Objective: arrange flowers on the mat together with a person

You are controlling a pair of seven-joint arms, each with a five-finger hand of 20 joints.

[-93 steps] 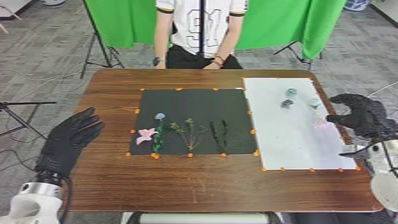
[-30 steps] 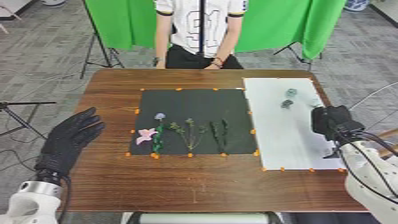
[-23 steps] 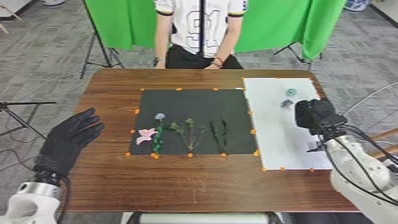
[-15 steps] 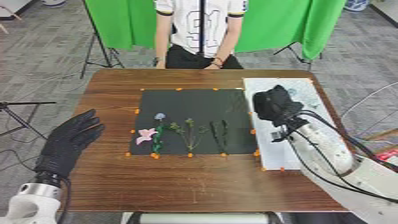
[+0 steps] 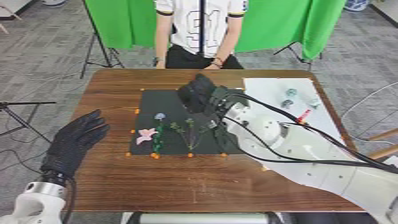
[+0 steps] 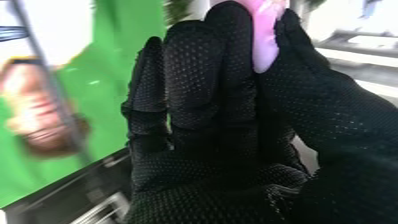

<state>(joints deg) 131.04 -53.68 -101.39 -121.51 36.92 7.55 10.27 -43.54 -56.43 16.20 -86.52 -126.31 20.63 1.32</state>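
Along the near edge of the one dark mat (image 5: 167, 102) on the wooden table (image 5: 178, 192) run four orange dabs. The one left hand (image 5: 73, 145) is at the table's left edge, its fingers straight and slightly spread. On the mat's near left part lie one pink flower (image 5: 146, 135), one green stem (image 5: 158, 142) with one bluish bloom (image 5: 160, 116) at its far end, and, to their right, one branching sprig (image 5: 189, 132). Farther off, the one white sheet (image 5: 266, 89) bears three small pale blue-green blossoms (image 5: 291, 92). The right hand (image 5: 197, 93) is over the mat's far part, pinching one pink bloom (image 6: 266, 47) between thumb and fingers.
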